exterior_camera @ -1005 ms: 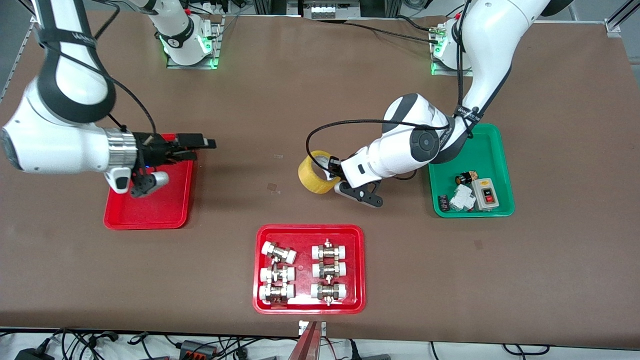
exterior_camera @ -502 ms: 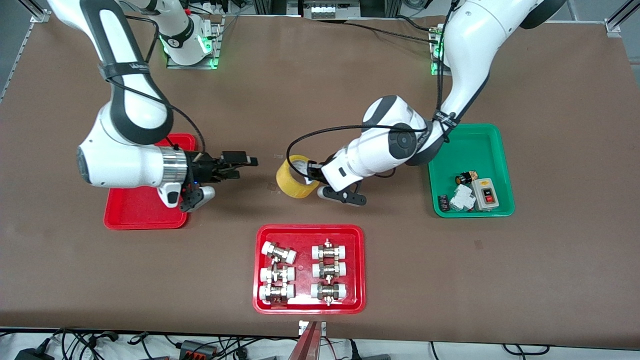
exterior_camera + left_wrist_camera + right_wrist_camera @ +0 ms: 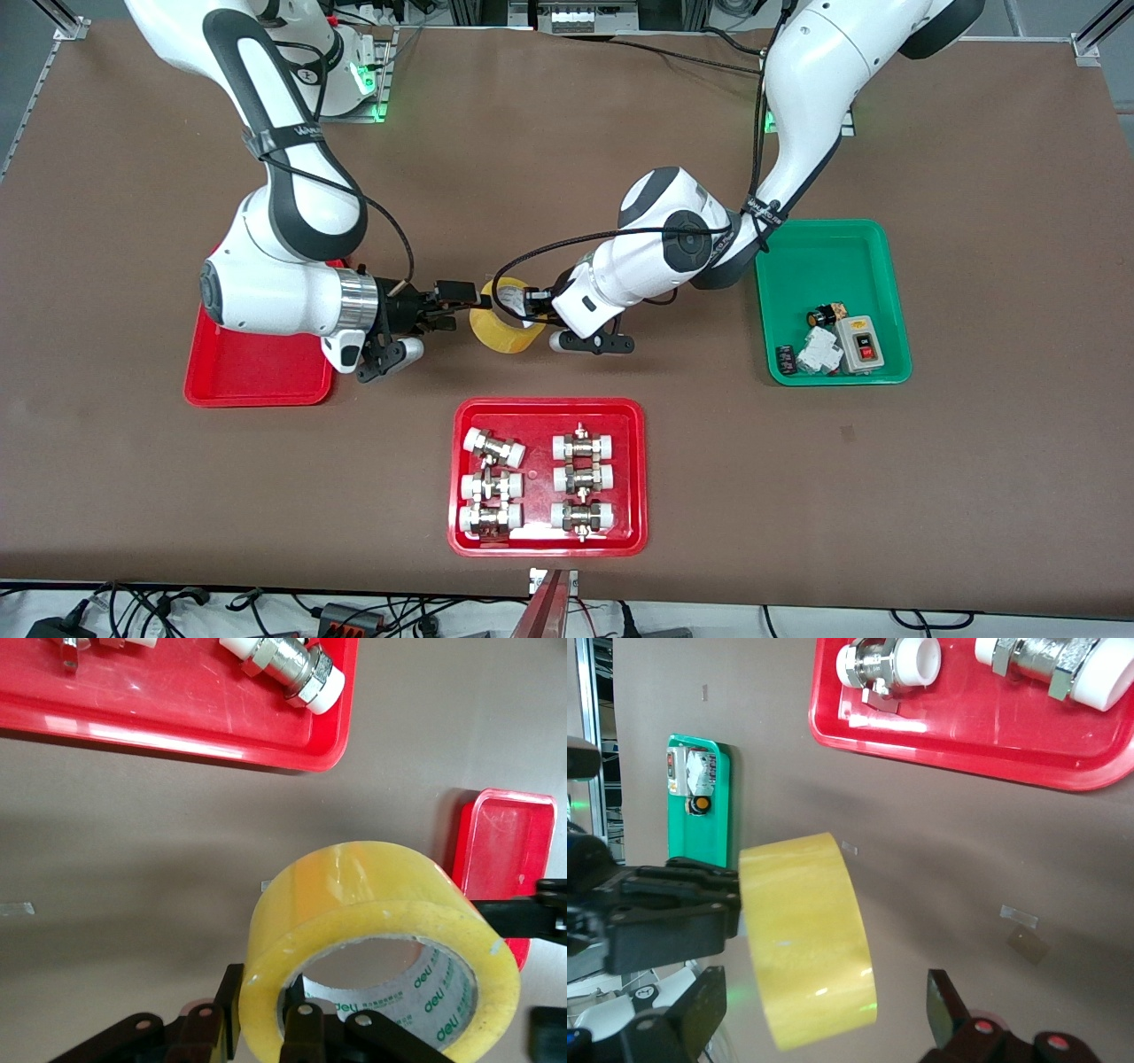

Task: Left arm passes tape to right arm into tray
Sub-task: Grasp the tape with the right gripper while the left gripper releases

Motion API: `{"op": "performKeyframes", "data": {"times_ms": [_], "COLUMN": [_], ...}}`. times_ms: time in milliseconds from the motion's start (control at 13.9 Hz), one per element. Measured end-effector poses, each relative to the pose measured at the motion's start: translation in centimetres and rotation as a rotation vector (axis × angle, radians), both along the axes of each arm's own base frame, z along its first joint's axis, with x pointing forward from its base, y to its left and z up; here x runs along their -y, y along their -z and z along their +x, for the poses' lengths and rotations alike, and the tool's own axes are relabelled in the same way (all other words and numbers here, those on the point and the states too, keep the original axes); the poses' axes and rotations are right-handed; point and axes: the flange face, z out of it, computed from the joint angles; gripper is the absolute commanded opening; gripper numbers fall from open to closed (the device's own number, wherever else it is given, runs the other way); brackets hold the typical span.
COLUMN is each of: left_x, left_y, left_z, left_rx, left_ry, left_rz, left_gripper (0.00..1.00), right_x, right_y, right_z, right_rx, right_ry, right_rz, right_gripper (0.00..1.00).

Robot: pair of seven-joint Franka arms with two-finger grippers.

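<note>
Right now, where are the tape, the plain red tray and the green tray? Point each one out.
tape [image 3: 501, 329], front view, on its yellow outer band.
plain red tray [image 3: 257, 377], front view, on its bare floor.
green tray [image 3: 828, 266], front view, on its bare floor.

Even, bright overhead lighting. Soft shadows lie on the bench beneath both arms. White glare streaks mark the rim of the wider red tray and the tape. Wrist views are sharp on the tape; the nearest black fingers are slightly soft.
</note>
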Motion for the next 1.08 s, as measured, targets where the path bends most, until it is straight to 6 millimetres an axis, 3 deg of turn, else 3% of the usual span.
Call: {"op": "performKeyframes", "data": {"times_ms": [215,502,646,718,861,1005,1077], "left_x": [-0.04,0.0,-0.22,-0.32,-0.34,-0.34,-0.35], "left_y": [-0.06,-0.05,0.25,0.23,0.22,0.2,0.18], "left_z": [0.08,0.05,0.24,0.36,0.39,0.41,0.43], "left_rx": [-0.001,-0.002,-0.004,-0.003,-0.002,-0.002,-0.002], "left_ry": [-0.006,-0.006,-0.013,-0.016,-0.017,-0.017,-0.017], "left_rz": [0.0,0.0,0.004,0.004,0.004,0.004,0.003], "left_gripper": [0.03,0.03,0.04,0.04,0.07,0.27,0.99], "right_x": [-0.72,-0.7,-1.1,-1.16,-1.16,-1.15,-1.14], "right_y": [0.41,0.16,-0.25,-0.24,-0.25,-0.26,-0.27], "right_z": [0.14,0.42,0.45,0.49,0.51,0.52,0.53], "right_rx": [0.015,0.034,0.049,0.054,0.056,0.057,0.057], "right_ry": [0.004,0.015,0.015,0.017,0.018,0.018,0.018], "right_rz": [-0.006,-0.008,-0.004,-0.005,-0.005,-0.005,-0.005], "right_gripper": [1.0,0.36,0.1,0.0,0.0,0.0,0.0]}}
